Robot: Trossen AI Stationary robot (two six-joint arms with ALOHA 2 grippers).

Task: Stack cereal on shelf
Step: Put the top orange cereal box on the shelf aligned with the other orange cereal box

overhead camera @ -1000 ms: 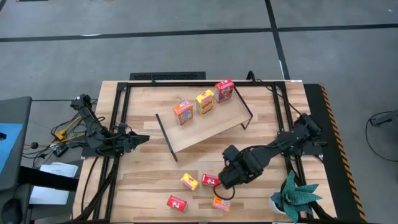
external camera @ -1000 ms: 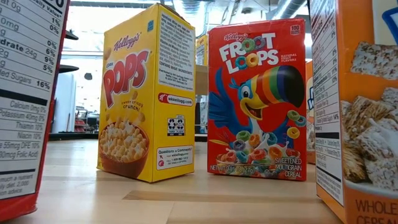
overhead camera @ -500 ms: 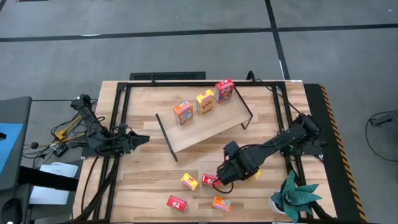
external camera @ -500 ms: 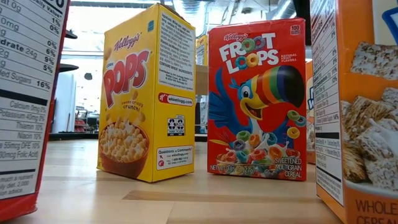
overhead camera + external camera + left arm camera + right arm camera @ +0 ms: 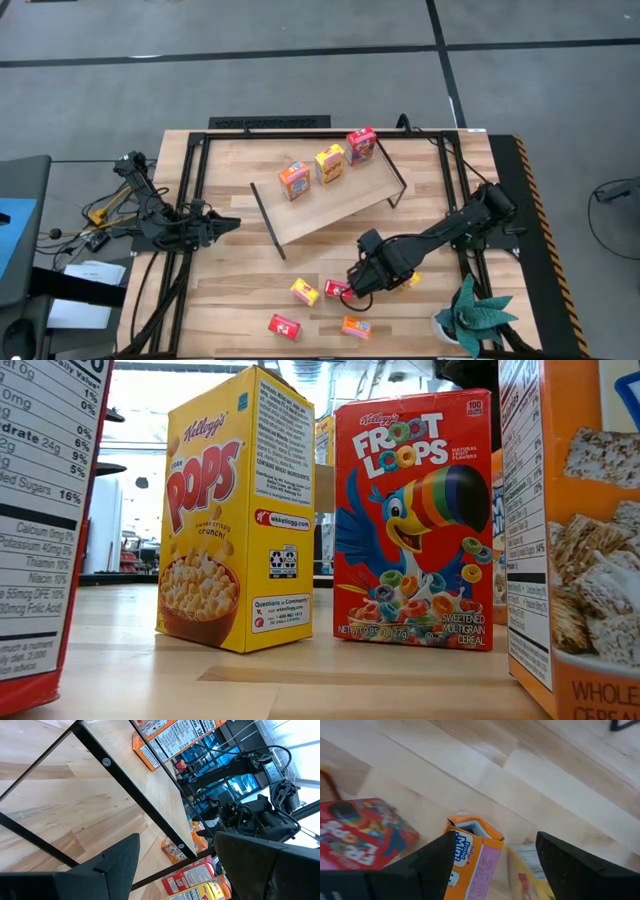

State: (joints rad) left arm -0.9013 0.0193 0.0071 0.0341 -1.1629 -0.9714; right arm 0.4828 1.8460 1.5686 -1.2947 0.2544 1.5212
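Cereal on shelf: three boxes (image 5: 328,163) upright in a row on the shelf (image 5: 330,205), far side.
Cereal loose: five boxes on the surface (image 5: 230,300), near side, awaiting pickup.
Right pincer (image 5: 352,291): open, straddling an orange box (image 5: 470,857), nothing gripped.
Left pincer (image 5: 232,224): open, empty, waiting left.

A pale light-wood shelf board (image 5: 335,205) with thin black rod ends carries an orange cardboard cereal box (image 5: 294,180), a yellow one (image 5: 330,163) and a red one (image 5: 361,146). In the low view, a yellow Corn Pops box (image 5: 238,510) shows red lettering; a red Froot Loops box (image 5: 413,520) shows a rainbow-beaked toucan.
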